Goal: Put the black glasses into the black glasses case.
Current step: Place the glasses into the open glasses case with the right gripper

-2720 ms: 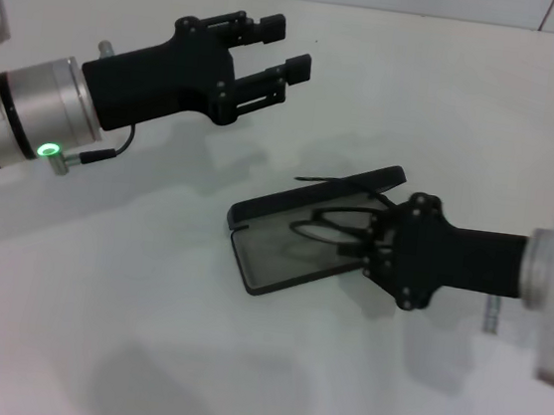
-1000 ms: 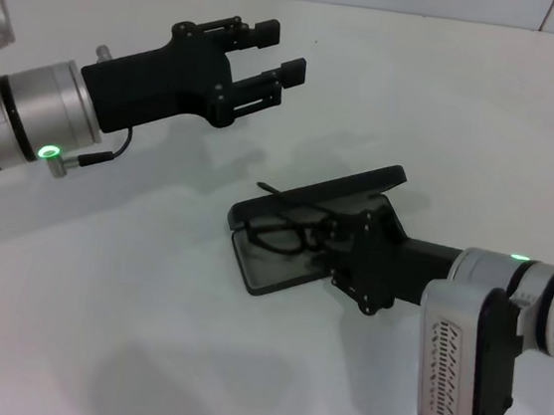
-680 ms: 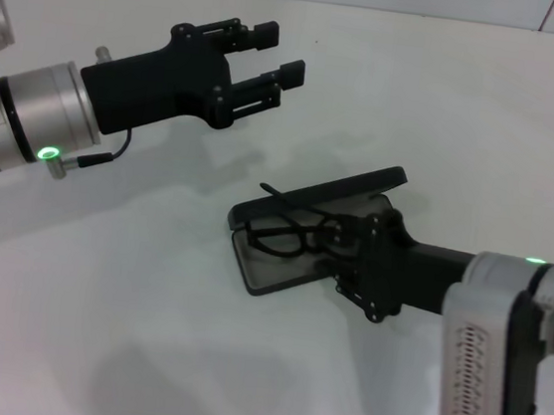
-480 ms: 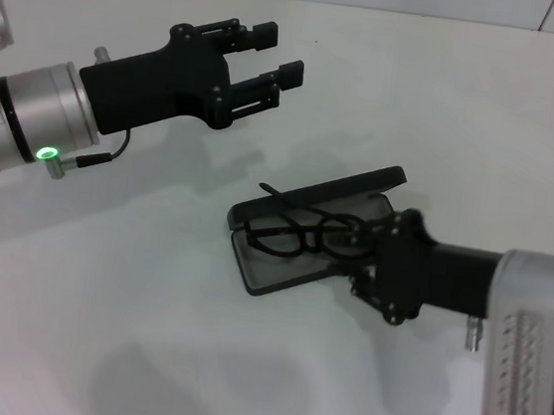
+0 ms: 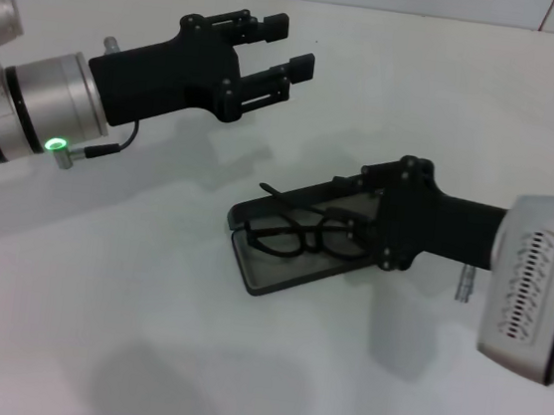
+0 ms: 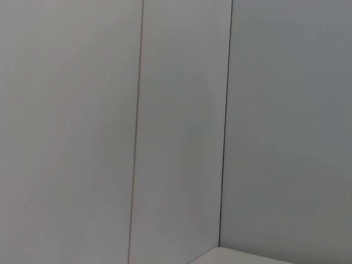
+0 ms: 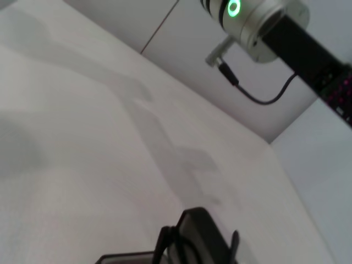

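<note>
With glasses [image 5: 306,235] lying in the case [image 5: 275,267], right gripper [image 5: 369,206] over the lid, grip hidden; left gripper [image 5: 293,49] hovering spread apart.

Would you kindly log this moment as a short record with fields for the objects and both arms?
surface: white table
case: open, lying flat on the table
glasses: lying in the case tray, one temple tip poking past its far edge
left gripper: open, raised over the table, away from the case
right gripper: at the case's right end, over the lid; fingers hidden
</note>
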You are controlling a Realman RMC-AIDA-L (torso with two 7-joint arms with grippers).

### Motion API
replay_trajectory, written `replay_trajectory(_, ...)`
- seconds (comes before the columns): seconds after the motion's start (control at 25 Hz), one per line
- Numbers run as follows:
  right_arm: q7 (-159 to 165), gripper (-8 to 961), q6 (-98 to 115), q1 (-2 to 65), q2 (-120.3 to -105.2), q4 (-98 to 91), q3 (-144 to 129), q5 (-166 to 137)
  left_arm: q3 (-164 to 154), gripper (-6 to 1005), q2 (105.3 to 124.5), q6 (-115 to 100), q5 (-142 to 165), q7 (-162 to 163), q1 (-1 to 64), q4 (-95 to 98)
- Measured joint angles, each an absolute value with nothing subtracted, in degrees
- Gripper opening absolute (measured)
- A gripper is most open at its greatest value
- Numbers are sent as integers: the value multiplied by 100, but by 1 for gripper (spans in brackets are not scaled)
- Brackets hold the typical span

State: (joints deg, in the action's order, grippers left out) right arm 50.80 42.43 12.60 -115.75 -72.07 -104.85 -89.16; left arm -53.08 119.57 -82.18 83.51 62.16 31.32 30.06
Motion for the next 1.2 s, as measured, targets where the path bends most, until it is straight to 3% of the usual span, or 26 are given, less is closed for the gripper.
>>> replay_trajectory(0.32,5406,240,4319,1614,-11557,-6921,-10683,-9015,-5308,578,11961,-8218,8351,6214,3090,3006)
replay_trajectory(1.04,5683,239,5338,1555,-11539,-7061,-10484,-9399,-5321,577,11944,-8218,8399,6235,3128,3007)
replay_trajectory(1.2,5693,240,6032,1255,-11541,-7297,-9802,-9314,-5309,576,11944,-8047,8957,6457,3131,3028)
